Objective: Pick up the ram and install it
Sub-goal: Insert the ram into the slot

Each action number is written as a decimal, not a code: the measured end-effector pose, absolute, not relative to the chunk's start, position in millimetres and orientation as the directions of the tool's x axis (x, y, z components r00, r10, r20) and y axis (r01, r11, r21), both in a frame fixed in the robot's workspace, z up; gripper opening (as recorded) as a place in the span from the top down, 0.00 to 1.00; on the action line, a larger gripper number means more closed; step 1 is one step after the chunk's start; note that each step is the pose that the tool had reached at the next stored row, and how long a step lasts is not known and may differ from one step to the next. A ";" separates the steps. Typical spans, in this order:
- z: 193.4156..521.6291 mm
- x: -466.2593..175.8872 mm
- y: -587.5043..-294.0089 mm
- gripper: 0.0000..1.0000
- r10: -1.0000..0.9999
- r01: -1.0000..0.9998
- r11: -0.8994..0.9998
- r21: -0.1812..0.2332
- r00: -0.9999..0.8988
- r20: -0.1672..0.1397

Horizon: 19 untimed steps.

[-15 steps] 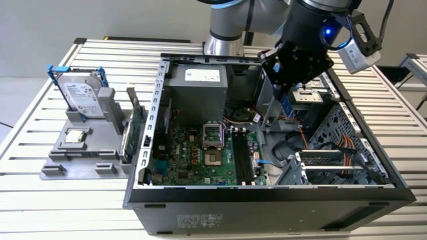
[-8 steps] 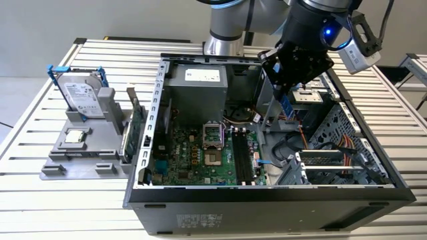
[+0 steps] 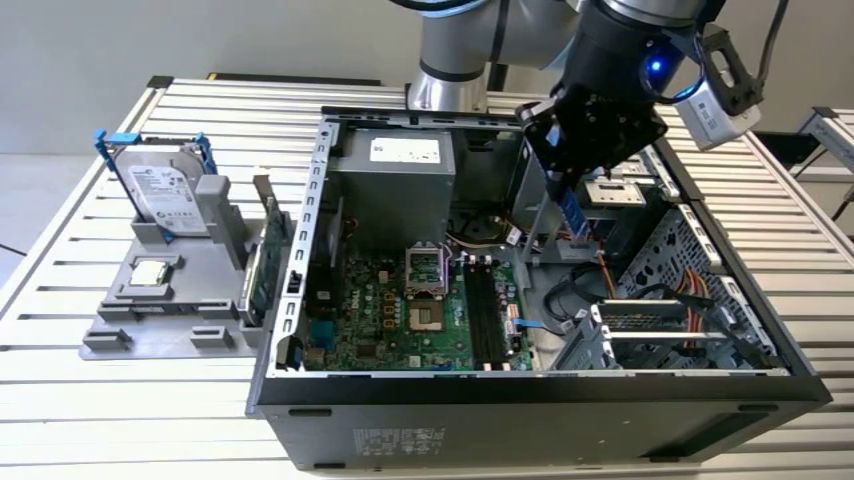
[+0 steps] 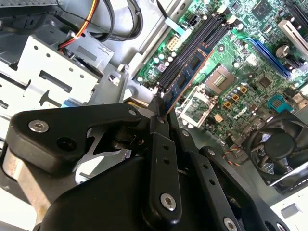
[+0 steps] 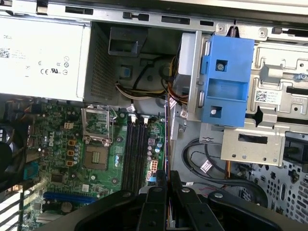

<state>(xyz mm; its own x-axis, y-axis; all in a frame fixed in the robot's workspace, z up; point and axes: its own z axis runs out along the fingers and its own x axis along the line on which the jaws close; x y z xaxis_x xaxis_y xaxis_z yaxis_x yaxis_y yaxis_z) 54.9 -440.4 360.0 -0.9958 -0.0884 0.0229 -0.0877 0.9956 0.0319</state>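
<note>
My gripper (image 3: 575, 188) hangs over the open computer case (image 3: 534, 390), above its back right part in the exterior view. It is shut on the ram (image 3: 571, 215), a thin stick that points down from the fingers. In the second wrist view the ram (image 4: 188, 71) juts out past the gripper (image 4: 157, 109), its chips showing, held above the motherboard near the black memory slots (image 4: 192, 44). In the first wrist view the ram (image 5: 167, 130) shows edge-on ahead of the gripper (image 5: 167, 177), just beside the memory slots (image 5: 134, 149). The slots (image 3: 481, 312) have nothing in them.
A grey stand (image 3: 174, 300) at the exterior view's left holds a hard drive in a blue frame (image 3: 167, 190) and a wider green card (image 3: 274, 262). Inside the case are the power supply (image 3: 394, 170), the processor socket (image 3: 427, 270), loose cables (image 3: 587, 290) and a metal drive cage (image 3: 681, 310).
</note>
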 end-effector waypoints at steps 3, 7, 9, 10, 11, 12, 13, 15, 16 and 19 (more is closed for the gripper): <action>358.2 54.9 -442.9 1.00 -0.075 -0.075 0.997 0.032 -0.997 0.023; 355.1 54.9 -445.0 1.00 -0.039 -0.038 0.999 0.032 -0.999 0.023; 353.8 54.9 -445.1 1.00 -0.016 -0.016 0.999 0.032 -1.000 0.023; 353.3 54.9 -445.2 1.00 -0.006 -0.005 0.999 0.032 -1.000 0.023; 352.9 54.9 -445.3 1.00 0.003 0.004 0.999 0.032 -1.000 0.023; 352.8 54.9 -445.4 1.00 0.008 0.009 0.999 0.031 -1.000 0.023; 352.7 54.9 -445.4 1.00 0.008 0.009 0.999 0.031 -1.000 0.023; 352.6 54.9 -445.3 1.00 0.008 0.009 0.999 0.031 -1.000 0.023; 352.6 54.9 -445.5 1.00 0.009 0.009 0.999 0.031 -1.000 0.023; 352.5 54.0 -446.2 1.00 0.011 0.012 0.999 0.031 -1.000 0.022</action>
<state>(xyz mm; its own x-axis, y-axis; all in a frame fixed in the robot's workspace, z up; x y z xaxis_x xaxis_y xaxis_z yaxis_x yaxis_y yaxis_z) 54.0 -446.2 352.5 -0.9997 0.0110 0.0223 0.0117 0.9994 0.0313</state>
